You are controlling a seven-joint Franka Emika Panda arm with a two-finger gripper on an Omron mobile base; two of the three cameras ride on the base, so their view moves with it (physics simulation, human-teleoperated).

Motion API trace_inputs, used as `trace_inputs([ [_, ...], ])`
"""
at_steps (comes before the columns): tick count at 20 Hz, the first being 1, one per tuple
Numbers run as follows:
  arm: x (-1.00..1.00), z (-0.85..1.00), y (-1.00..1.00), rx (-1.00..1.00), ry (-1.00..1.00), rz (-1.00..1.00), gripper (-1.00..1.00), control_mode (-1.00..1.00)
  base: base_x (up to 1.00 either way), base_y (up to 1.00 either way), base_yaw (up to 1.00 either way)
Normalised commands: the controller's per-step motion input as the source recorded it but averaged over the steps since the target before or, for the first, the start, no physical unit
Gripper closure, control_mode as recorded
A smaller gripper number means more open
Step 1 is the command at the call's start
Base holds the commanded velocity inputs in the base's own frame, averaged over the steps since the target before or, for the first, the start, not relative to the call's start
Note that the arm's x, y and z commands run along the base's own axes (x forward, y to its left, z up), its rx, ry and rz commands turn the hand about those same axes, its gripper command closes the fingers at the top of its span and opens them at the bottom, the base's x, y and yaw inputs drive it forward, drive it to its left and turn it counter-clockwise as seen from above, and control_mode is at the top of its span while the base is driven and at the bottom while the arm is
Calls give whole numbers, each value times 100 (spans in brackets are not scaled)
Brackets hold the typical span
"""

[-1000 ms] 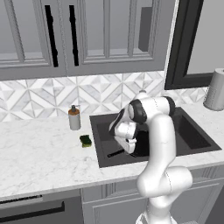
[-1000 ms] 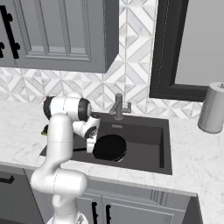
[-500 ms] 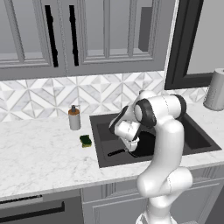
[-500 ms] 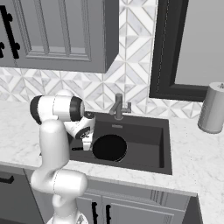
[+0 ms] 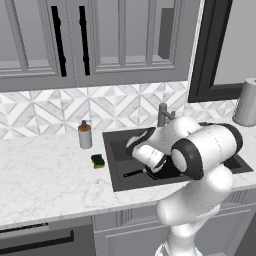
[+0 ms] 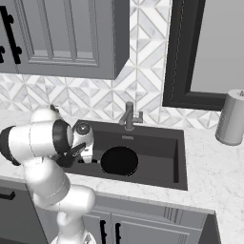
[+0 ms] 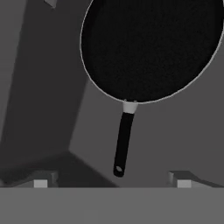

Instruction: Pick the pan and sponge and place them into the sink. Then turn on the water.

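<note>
Hand view: claw (image 7: 112,180) now wider, off pan (image 7: 151,48).

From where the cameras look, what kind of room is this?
A kitchen, rendered rather than real: a dark sink with a faucet set in a marble counter, grey cabinets above, and a frying pan in the basin.

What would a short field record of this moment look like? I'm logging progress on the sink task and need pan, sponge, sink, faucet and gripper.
pan: lying flat in the sink, handle free of the fingers
sponge: on the marble counter, left of the sink, beside the soap dispenser
sink: holds the pan, no sponge in it
faucet: behind the basin, no water running
gripper: open, above the pan handle, holding nothing
left to do: sponge into sink, then water on
</note>
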Motion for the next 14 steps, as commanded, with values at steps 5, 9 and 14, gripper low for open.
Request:
trace_inputs([
  [5, -17, 100, 2, -6, -2, 0, -100, -100, 0, 0, 0],
  [9, 0, 100, 9, -9, 10, 0, -100, -100, 0, 0, 0],
  [14, 0, 100, 15, -15, 28, 0, -100, -100, 0, 0, 0],
])
